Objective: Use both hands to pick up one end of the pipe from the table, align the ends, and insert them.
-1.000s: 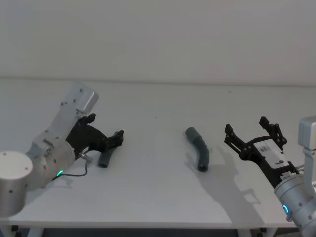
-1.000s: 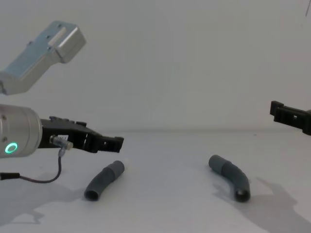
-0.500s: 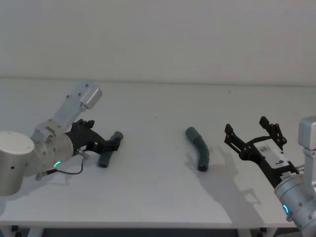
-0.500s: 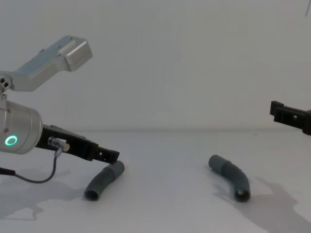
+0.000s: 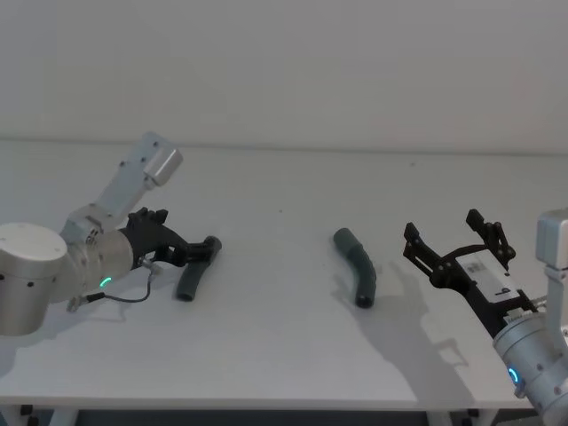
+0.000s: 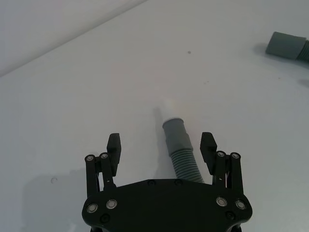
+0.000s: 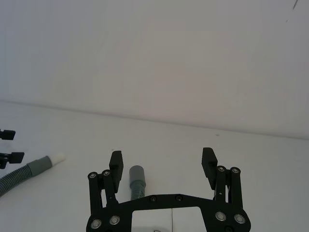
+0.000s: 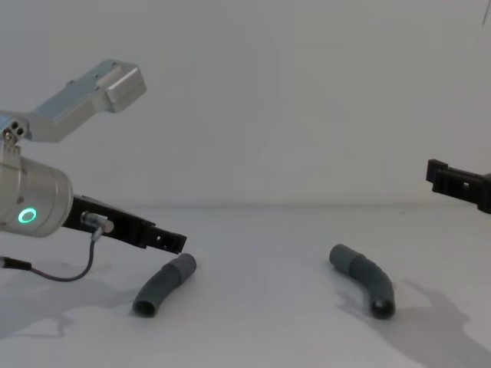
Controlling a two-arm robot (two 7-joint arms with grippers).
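I am counting two pipe pieces lying flat on the white bench, well apart from each other: the left pipe piece at the centre-left of the head view and the right pipe piece just right of centre. Two grippers are working over them. The left gripper is reaching in from the left edge, low over the bench, with its fingers spread wide and straddling the far end of the left pipe piece. In the left wrist view the grey cuff is lying between the fingers, nearer one of them, with its whitish tip pointing away past them. The right gripper is hovering at the lower right, fingers also wide and empty, apart to the right of the right pipe piece. One thin grey cable is looping from the left wrist, near the left pipe piece's closer end.
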